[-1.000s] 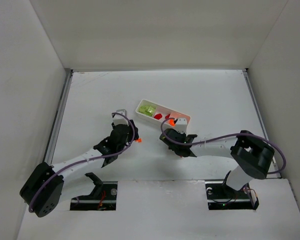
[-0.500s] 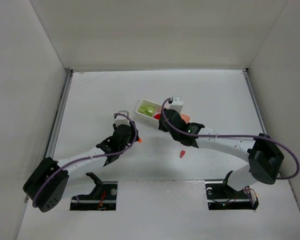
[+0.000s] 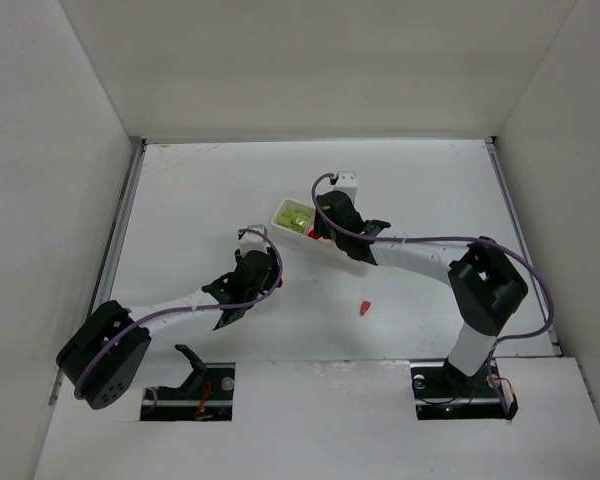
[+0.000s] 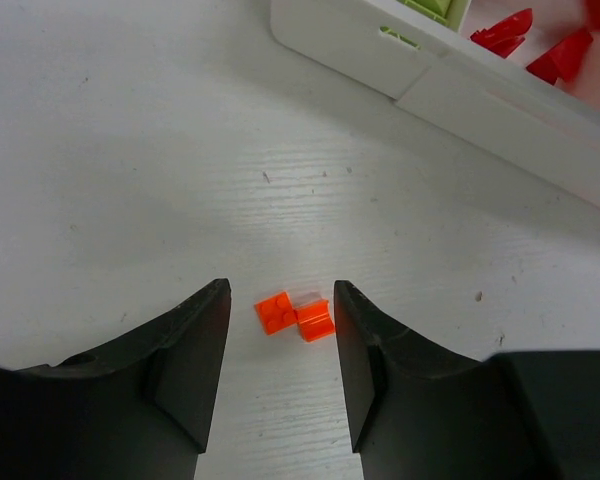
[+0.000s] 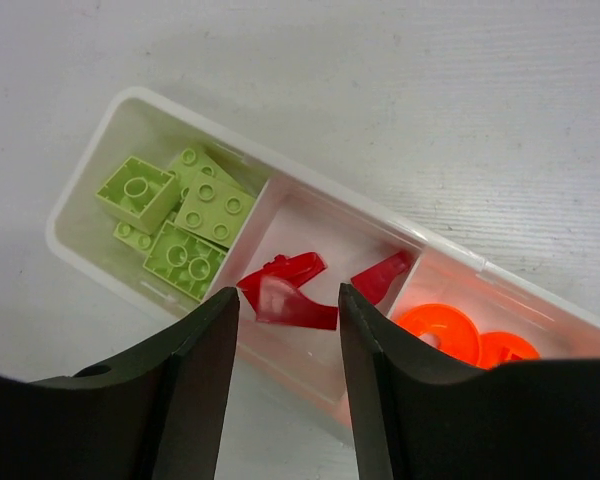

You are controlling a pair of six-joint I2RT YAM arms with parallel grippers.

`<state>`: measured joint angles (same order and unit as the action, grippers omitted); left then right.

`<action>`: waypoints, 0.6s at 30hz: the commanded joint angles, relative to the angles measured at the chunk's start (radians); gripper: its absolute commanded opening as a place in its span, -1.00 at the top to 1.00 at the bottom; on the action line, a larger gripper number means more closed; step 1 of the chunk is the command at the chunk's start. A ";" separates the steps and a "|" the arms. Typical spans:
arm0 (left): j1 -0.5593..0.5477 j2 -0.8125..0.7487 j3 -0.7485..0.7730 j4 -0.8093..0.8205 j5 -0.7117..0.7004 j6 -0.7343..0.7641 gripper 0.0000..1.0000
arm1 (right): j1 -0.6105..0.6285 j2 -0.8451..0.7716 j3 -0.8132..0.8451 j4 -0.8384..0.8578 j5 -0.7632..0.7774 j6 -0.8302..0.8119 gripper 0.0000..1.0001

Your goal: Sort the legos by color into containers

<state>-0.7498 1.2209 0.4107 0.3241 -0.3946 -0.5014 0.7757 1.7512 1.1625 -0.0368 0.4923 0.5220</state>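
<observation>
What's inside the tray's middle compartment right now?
A few red legos lie loose in the middle compartment. Its near edge is hidden behind the fingers of the right end effector, so more could sit there.

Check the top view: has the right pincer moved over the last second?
Yes. The right pincer went from the near side of the tray, up-frame and leftward, to above its middle compartment.
</observation>
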 commanded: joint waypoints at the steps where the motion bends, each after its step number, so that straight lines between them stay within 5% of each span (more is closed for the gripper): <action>1: -0.019 0.029 0.054 0.009 -0.010 0.017 0.17 | -0.008 -0.005 0.048 0.066 -0.009 -0.008 -0.06; 7: -0.023 0.048 0.073 -0.022 -0.015 0.020 0.26 | 0.000 -0.067 0.011 0.066 0.000 -0.011 -0.20; 12: -0.027 0.057 0.089 -0.069 -0.013 0.023 0.37 | 0.055 -0.177 -0.121 0.100 0.006 -0.017 0.02; 18: -0.076 0.034 0.060 -0.092 -0.020 -0.006 0.41 | 0.098 -0.298 -0.306 0.176 -0.003 0.033 0.02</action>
<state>-0.7963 1.2816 0.4606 0.2512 -0.3977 -0.4957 0.8562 1.4952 0.9089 0.0555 0.4885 0.5289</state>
